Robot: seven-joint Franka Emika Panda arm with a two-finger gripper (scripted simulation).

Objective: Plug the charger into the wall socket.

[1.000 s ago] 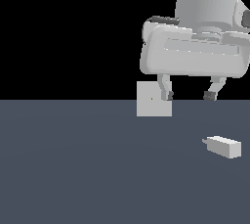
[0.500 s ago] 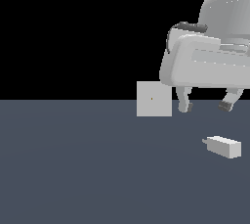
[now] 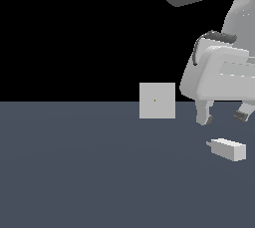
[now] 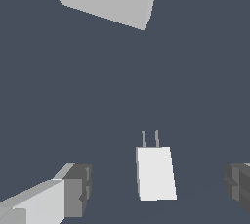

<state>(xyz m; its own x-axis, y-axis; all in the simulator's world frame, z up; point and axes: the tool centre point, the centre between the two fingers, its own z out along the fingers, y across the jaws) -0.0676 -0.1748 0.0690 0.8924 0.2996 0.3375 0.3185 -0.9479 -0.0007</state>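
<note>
The charger (image 3: 228,149) lies flat on the counter (image 3: 74,172), its prongs turned toward the wall socket (image 3: 157,100), which stands upright and well apart from it. The tool (image 3: 221,117) hangs just above the charger with its fingers (image 4: 73,191) spread wide and nothing between them. I judge this as the approach step. Next it should lower around the block and close on its sides.

The charger (image 3: 228,149) below the gripper (image 3: 222,118) was plain white with pale grey prongs. The wall socket (image 3: 157,100) beyond was light grey, dotted dark. The fingertips (image 4: 78,190) were dark grey, the floor (image 3: 89,172) slate blue.
</note>
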